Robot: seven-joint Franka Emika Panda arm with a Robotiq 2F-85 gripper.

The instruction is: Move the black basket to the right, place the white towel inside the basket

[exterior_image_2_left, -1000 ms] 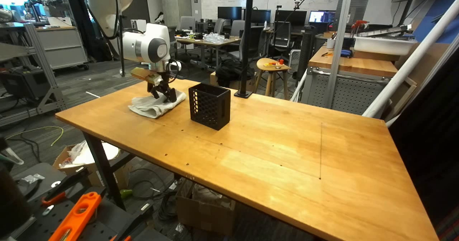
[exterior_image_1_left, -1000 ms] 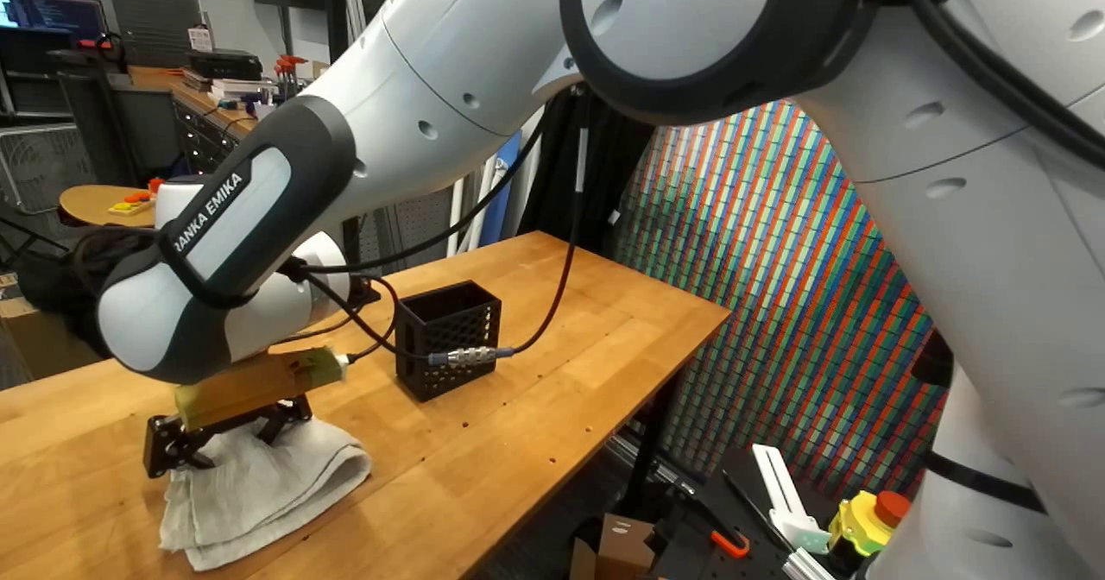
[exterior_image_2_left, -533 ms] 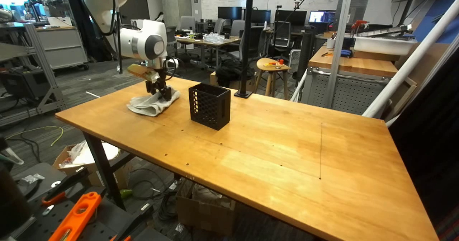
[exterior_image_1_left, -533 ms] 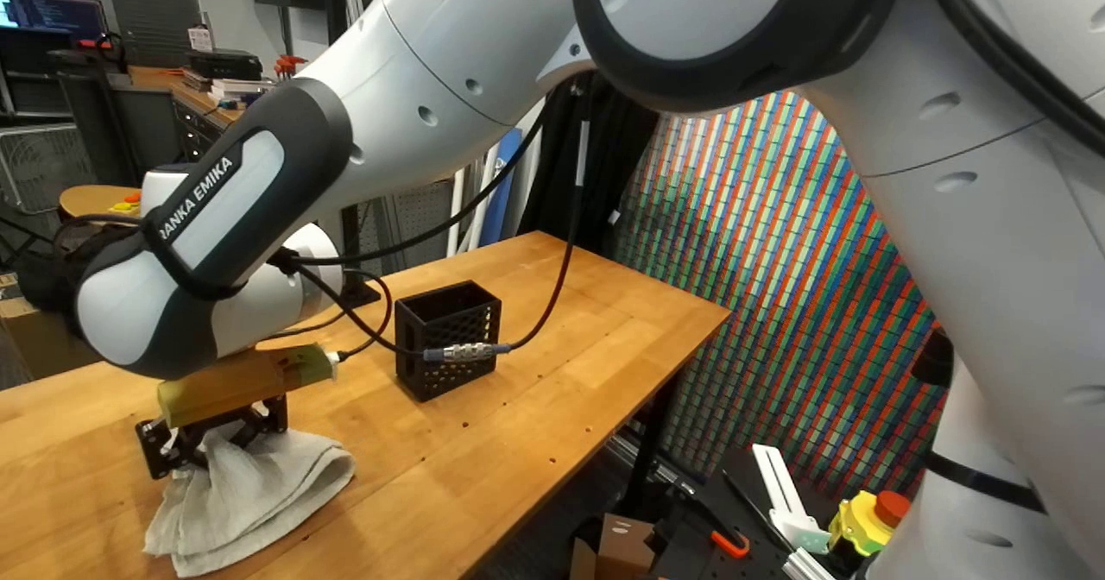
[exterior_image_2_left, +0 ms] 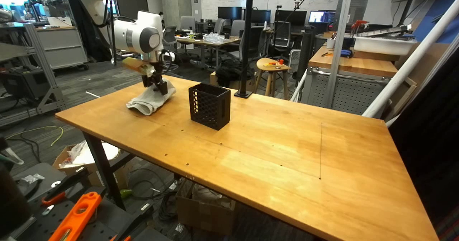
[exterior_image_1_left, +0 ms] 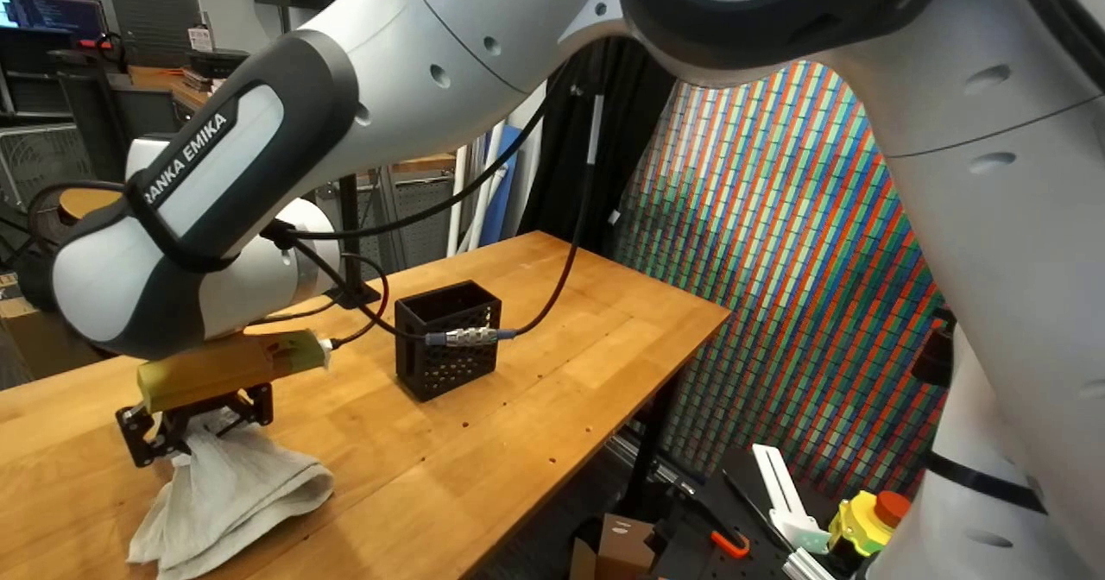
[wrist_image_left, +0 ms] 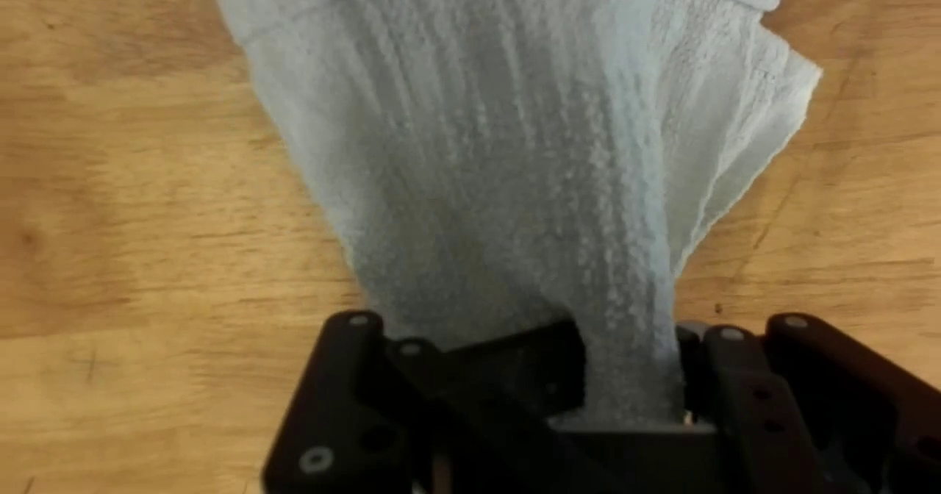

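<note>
The white towel [exterior_image_1_left: 233,498] is bunched near its top, and my gripper [wrist_image_left: 634,365] is shut on that gathered part in the wrist view. Its lower folds [exterior_image_2_left: 145,104] hang down and seem to still rest on the wooden table. From above, the cloth [wrist_image_left: 500,134] spreads away from the dark fingers [wrist_image_left: 514,369]. In both exterior views the black basket [exterior_image_1_left: 449,377] stands upright on the table, a short way from the towel and gripper. Its open top faces up, and the perforated sides [exterior_image_2_left: 208,110] show; little of its inside can be seen.
A cable with a metal connector [exterior_image_1_left: 470,337] hangs from the arm and crosses in front of the basket in an exterior view. Behind the basket a black pole [exterior_image_2_left: 247,47] rises from a base at the table's edge. The wooden table [exterior_image_2_left: 287,190] stretches beyond the basket.
The gripper has closed on the towel and risen a little, moving away from the basket. The towel's gripped part is pulled up and the cloth has shifted along. The basket has not moved.
</note>
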